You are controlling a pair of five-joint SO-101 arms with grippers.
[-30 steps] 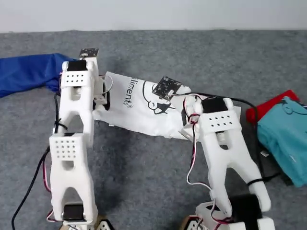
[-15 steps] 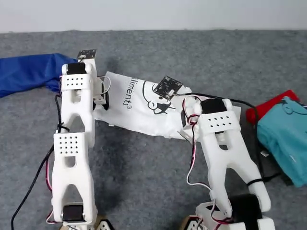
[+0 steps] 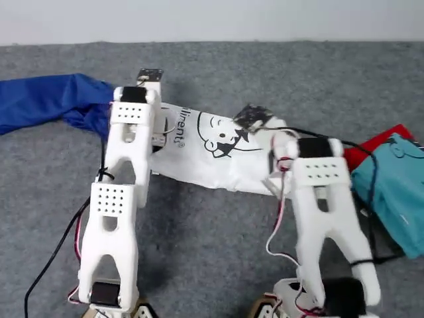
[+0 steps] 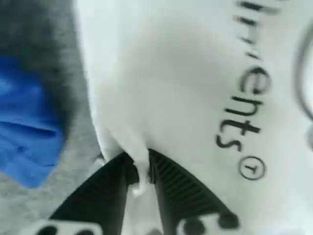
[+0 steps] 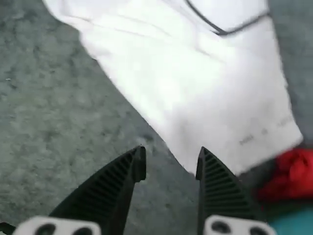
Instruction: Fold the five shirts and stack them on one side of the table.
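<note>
Blue shirt (image 3: 46, 99) lies bunched at ten o'clock on the table (image 3: 212, 252). The left gripper (image 4: 140, 169) is clamped on the nine o'clock edge of the white shirt (image 3: 212, 152), which is spread mid-table. The right gripper (image 5: 171, 154), fingers apart, hangs just off its four o'clock corner. Red shirt (image 3: 387, 137) and teal shirt (image 3: 391, 192) touch at three o'clock.

We see soft, even light falling from above on the grey tabletop (image 3: 218, 252), with faint shadows beside the left arm (image 3: 116, 218) and right arm (image 3: 328, 212), while the white shirt (image 4: 171, 73) glares almost featureless up close.
</note>
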